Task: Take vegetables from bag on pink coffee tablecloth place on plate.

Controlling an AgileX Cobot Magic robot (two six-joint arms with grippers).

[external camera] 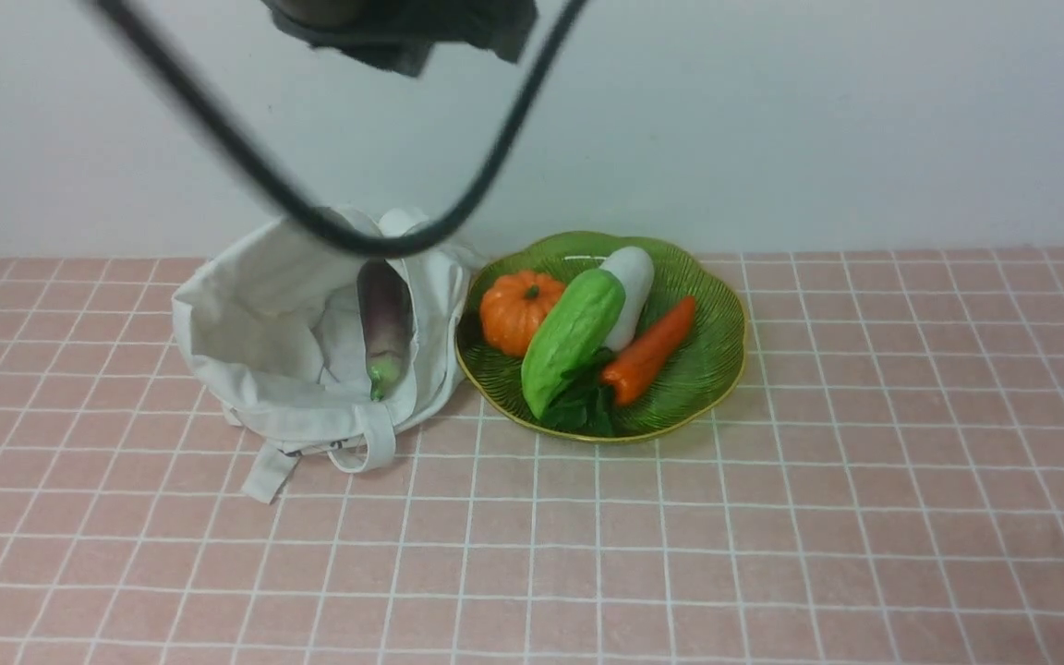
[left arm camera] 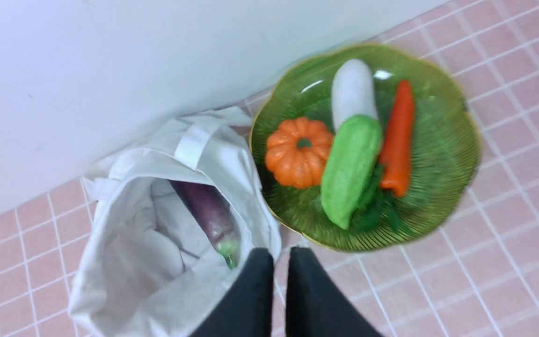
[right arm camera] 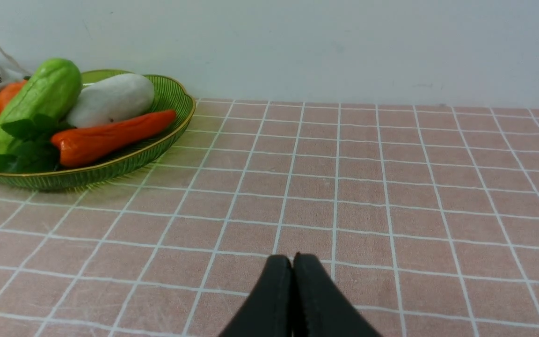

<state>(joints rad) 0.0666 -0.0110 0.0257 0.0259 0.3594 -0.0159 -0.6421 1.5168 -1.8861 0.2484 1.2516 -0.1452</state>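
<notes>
**Black left fingers (left arm camera: 251, 295) and black right fingers (right arm camera: 274, 295) both empty; one vegetable left to move**

Both pairs of fingers are clenched on nothing. The right pair sits tip to tip, low over the dusty-pink tablecloth with a thin white grid (external camera: 772, 517) that covers the surface. The left pair shows only a sliver of gap and hangs high above the near rim of the floppy off-white canvas tote bag (external camera: 246, 323).

Just beyond the left fingertips, inside the open bag, lies the dark purple toy eggplant (external camera: 385, 319). It is glossy and slim, and its green stem end points towards the fingers. I judge it to be the last piece to fetch.

Farther out, towards the right fingers' side and touching the bag, sits the shallow, ribbed green plate with a scalloped yellowish rim (external camera: 712, 360). It already carries most of the load. The bright green ridged gourd (external camera: 572, 337) lies across the middle, tapering towards the near rim. An orange pumpkin (external camera: 518, 309) and a white oblong vegetable (external camera: 632, 277) lie beside it. An orange-red carrot (external camera: 650, 349) and a sprig of dark leaves (external camera: 578, 406) fill out the rest.

The task looks nearly finished.
</notes>
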